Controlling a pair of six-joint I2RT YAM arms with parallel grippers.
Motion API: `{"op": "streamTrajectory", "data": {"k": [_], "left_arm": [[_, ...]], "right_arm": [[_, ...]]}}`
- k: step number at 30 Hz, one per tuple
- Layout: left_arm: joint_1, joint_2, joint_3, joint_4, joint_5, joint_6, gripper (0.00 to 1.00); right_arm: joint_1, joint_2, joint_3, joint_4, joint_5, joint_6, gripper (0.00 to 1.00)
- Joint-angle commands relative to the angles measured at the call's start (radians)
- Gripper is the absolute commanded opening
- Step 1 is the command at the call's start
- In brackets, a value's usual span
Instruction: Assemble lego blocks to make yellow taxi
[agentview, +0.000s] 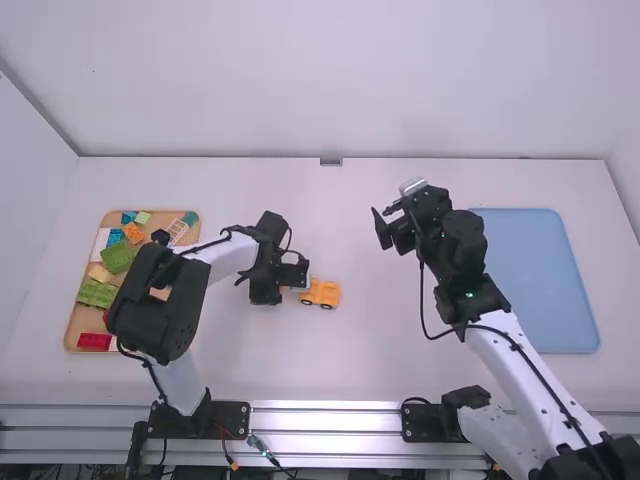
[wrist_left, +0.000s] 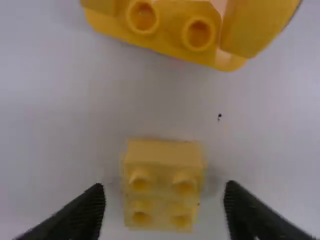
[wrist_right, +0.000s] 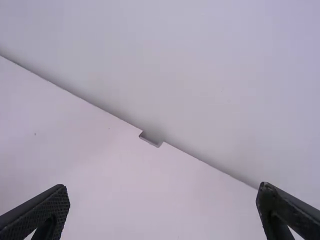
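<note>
The left pincer (agentview: 283, 284) gapes, empty, over a yellow block (wrist_left: 162, 187); a yellow car (agentview: 321, 293) sits near it; the right pincer (agentview: 385, 222) gapes wide, empty.

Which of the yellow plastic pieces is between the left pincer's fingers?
The small yellow plastic brick with four studs: it shows between the open fingers of the left pincer; the yellow wheeled vehicle lies outside.

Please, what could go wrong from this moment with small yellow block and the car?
The left gripper is open, the yellow block showing between its fingers; closing off-centre might turn or push it.

The yellow car sits close by, so the gripper could knock it.

The car has wheels, so it may roll when a block is pressed on.
</note>
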Motion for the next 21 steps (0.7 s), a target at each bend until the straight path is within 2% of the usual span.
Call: {"op": "streamTrajectory", "data": {"k": [1,7,13,15,19,21], "left_arm": [[0.009,-0.027,-0.003,-0.010,-0.005,-0.028,0.99],[0.009,-0.028,0.045,-0.032,-0.010,-0.080,0.99],[0.012,-0.029,0.168,-0.189,0.093,-0.019,0.99],[0.038,-0.039,0.222,-0.264,0.166,0.016,0.99],[0.091,-0.060,0.233,-0.278,0.275,0.046,0.99],[0.153,-0.083,0.206,-0.261,0.388,0.093,0.99]], "right_arm": [[0.000,-0.002,0.026,-0.003,0.001,0.000,0.99],[-0.012,-0.002,0.026,-0.014,0.002,0.006,0.99],[-0.001,-0.002,0.026,-0.014,0.001,0.006,0.99],[0.011,-0.002,0.026,-0.014,0.002,0.003,0.99],[0.009,-0.002,0.026,-0.018,0.001,-0.040,0.99],[0.011,-0.002,0.025,-0.019,0.001,-0.042,0.99]]}}
